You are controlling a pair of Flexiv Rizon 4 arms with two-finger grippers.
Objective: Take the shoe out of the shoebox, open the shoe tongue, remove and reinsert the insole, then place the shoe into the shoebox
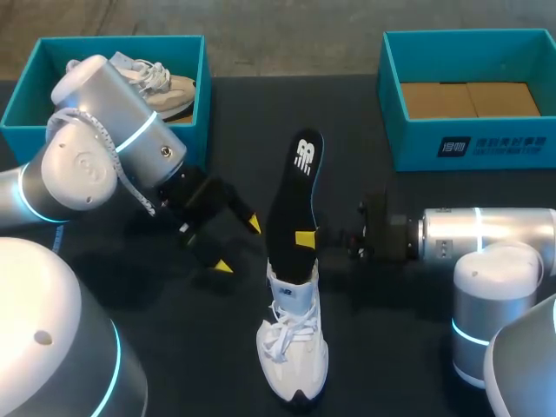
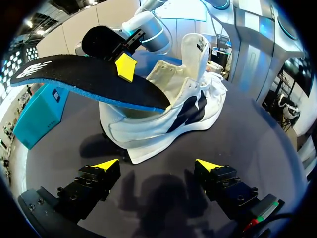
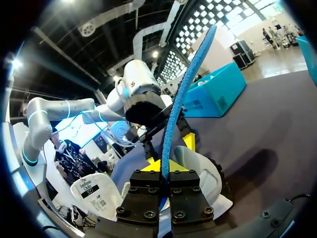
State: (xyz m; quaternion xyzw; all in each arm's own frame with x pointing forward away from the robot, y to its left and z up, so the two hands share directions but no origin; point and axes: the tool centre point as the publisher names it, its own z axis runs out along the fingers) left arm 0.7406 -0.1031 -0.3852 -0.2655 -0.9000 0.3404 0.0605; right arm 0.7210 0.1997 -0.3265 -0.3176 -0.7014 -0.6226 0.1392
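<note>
A white shoe [image 1: 294,347] stands on the dark table, toe toward the front edge. A black insole [image 1: 294,195] with a blue underside slants up and away from it, its lower end inside the shoe's opening. My right gripper [image 1: 305,238] is shut on the insole near that lower end. In the right wrist view the insole [image 3: 184,91] rises edge-on from the right gripper [image 3: 161,167], with the shoe [image 3: 200,173] just below. My left gripper [image 1: 239,245] is open, empty, left of the shoe. In its own view, shoe [image 2: 171,111] and insole [image 2: 84,74] lie ahead of the left gripper [image 2: 157,164].
A teal shoebox [image 1: 17,113] at the back left holds a second, beige shoe [image 1: 169,87]. Another teal shoebox [image 1: 395,113] at the back right shows brown cardboard inside. Bare dark table lies between the boxes and around the shoe.
</note>
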